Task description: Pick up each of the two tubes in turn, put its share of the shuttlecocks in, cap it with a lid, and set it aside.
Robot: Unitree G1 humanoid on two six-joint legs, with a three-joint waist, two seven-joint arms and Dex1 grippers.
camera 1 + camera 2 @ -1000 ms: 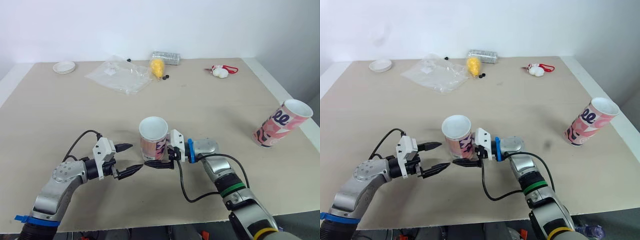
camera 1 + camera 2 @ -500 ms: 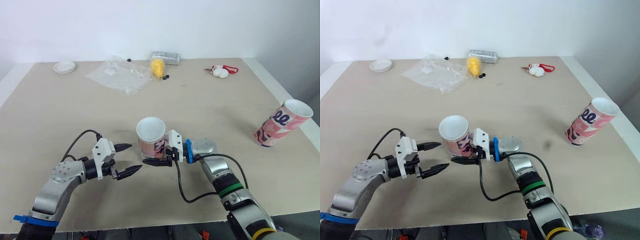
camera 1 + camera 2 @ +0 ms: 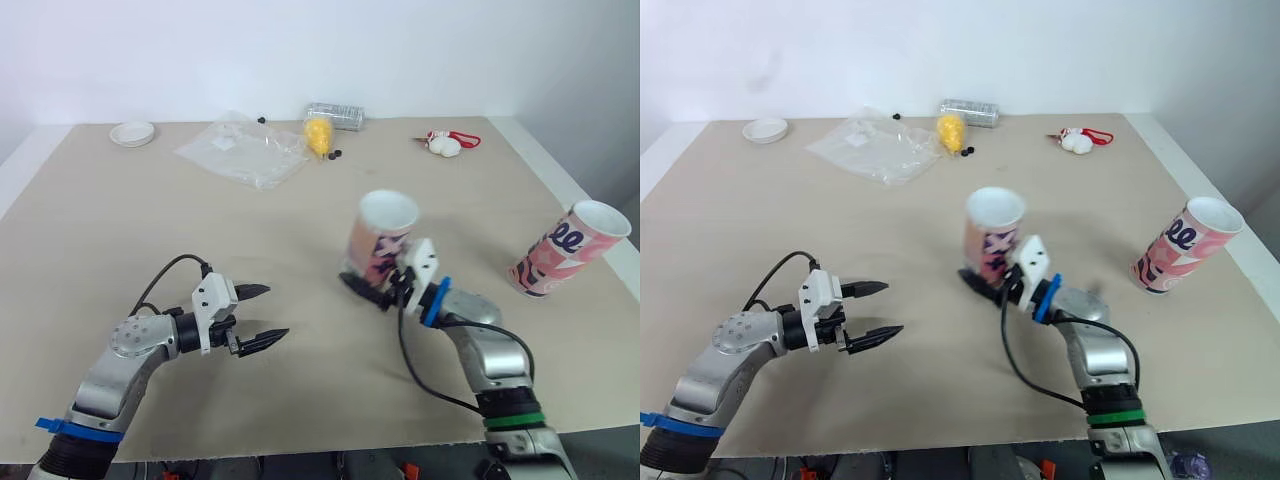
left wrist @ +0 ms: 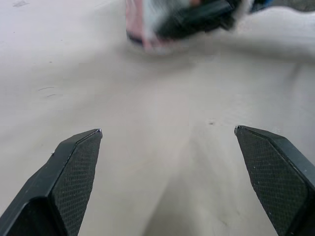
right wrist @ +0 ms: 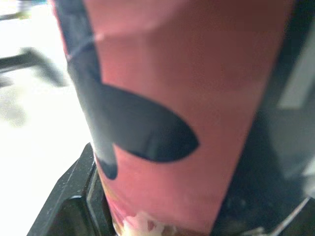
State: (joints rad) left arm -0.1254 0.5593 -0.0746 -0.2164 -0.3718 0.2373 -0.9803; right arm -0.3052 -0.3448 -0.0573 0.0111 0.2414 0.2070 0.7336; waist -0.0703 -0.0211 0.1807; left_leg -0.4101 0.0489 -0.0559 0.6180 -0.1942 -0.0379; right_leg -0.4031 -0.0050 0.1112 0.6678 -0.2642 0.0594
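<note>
- Pale beige bench (image 3: pixel 120 230) stands against a white wall, with loose things along its far edge.
- Right end effector (image 3: pixel 365 283) pinches the pink patterned tube (image 3: pixel 380 240) low on its body, close to the base, one black finger on either side.
- That tube stands near the middle of the bench, a little to the robot's right, with its open white mouth upward and tilted slightly. Whether its base touches the bench cannot be told.
- Seen from the right wrist, the pink wall of the tube with a dark shape printed on it sits tight between the two black fingers (image 5: pixel 74 196).
- Left end effector (image 3: pixel 277 312) hovers low over bare bench on the robot's left, well apart from the held tube, its two fingers spread wide and holding nothing.
- From the left wrist, the spread fingers (image 4: pixel 74 167) frame bare bench, with the tube and the other end effector blurred beyond.
- Second tube (image 3: pixel 570 248), pink with a white mouth, stands upright near the bench's right edge, well apart from both arms.
- Along the far side lie a small white disc (image 3: pixel 132 133) at the left, a crumpled clear plastic bag (image 3: pixel 240 150), a yellow object (image 3: pixel 318 135) just beside a clear cylinder (image 3: pixel 335 115) lying on its side, and a white and red item (image 3: pixel 445 143) further right.
</note>
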